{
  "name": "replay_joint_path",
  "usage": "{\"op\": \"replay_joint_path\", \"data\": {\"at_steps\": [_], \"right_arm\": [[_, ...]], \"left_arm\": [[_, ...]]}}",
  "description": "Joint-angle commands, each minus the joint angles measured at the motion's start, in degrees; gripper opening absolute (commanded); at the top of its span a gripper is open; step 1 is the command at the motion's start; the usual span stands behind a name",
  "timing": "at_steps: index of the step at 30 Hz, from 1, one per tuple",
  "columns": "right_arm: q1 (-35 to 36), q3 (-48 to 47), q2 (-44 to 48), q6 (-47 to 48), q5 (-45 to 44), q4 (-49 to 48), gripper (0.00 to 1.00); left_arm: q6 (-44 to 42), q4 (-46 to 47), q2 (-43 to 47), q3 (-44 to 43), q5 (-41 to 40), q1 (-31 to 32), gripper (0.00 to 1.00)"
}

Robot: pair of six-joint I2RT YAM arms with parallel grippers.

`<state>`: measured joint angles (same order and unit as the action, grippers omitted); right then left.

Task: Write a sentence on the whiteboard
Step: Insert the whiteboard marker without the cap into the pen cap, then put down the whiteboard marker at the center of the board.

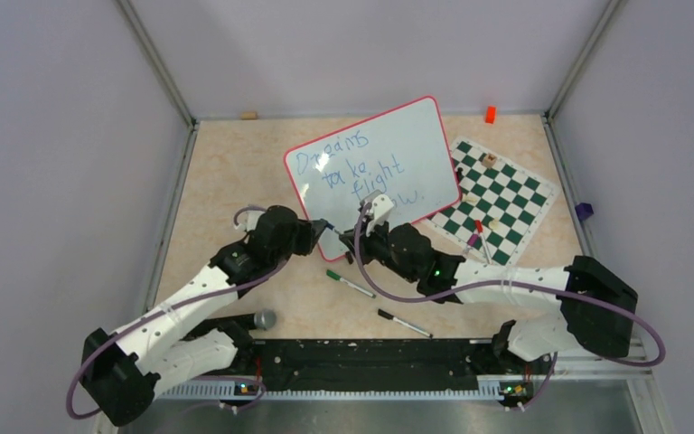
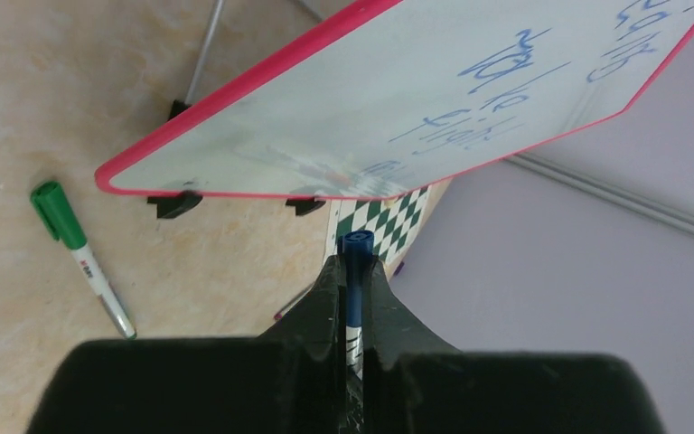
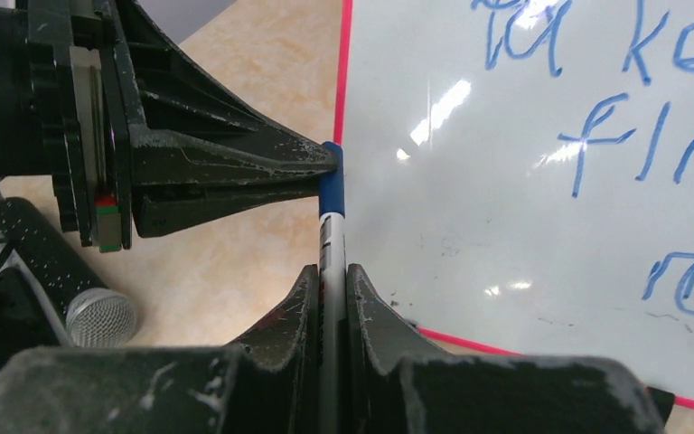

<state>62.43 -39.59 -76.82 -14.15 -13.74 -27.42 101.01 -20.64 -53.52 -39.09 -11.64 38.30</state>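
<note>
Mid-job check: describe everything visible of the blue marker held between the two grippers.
The blue marker is a slim pen, white printed barrel with a blue end. The right gripper is shut on the barrel; the left gripper pinches the blue end. It hangs beside the red edge of the whiteboard; contact is unclear.

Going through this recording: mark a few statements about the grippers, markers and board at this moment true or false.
1. The left gripper and the right gripper are both shut on the blue marker. True.
2. The whiteboard is blank. False: blue lettering is written across it.
3. A green marker lies on the table. True.
4. The chess mat lies to the left of the whiteboard. False: it lies to its right, partly under its edge.
</note>
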Motion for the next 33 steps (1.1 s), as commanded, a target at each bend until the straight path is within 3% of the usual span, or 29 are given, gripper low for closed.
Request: {"op": "replay_joint_path", "data": {"at_steps": [1,11,17,22,26,33], "right_arm": [[-0.2,-8.7,-3.1,2.6,0.1,-3.2,0.00],[-4.6,-9.4,0.5,-2.8,8.4,4.8,0.00],[-7.7,-7.4,7.1,-5.3,10.3,15.3,0.00],[-11.2,-2.6,13.5,-7.4,21.1,22.6,0.00],[-14.1,0.4,14.5,-8.5,29.5,27.2,0.00],[-16.0,4.7,11.4,-10.0,36.0,25.3,0.00]], "left_arm": [[-2.1,7.4,-2.8,-7.3,13.7,9.8,0.00],[-1.5,10.1,-6.6,-6.1,11.2,16.0,0.00],[-4.9,-4.4,0.7,-6.3,-4.5,15.8,0.00],[-10.4,-13.7,9.2,-5.4,-15.2,15.0,0.07],[-19.3,-17.8,13.1,-5.1,-21.0,14.8,0.21],[-45.0,-7.7,16.4,-1.4,-23.1,14.8,0.39]]}}
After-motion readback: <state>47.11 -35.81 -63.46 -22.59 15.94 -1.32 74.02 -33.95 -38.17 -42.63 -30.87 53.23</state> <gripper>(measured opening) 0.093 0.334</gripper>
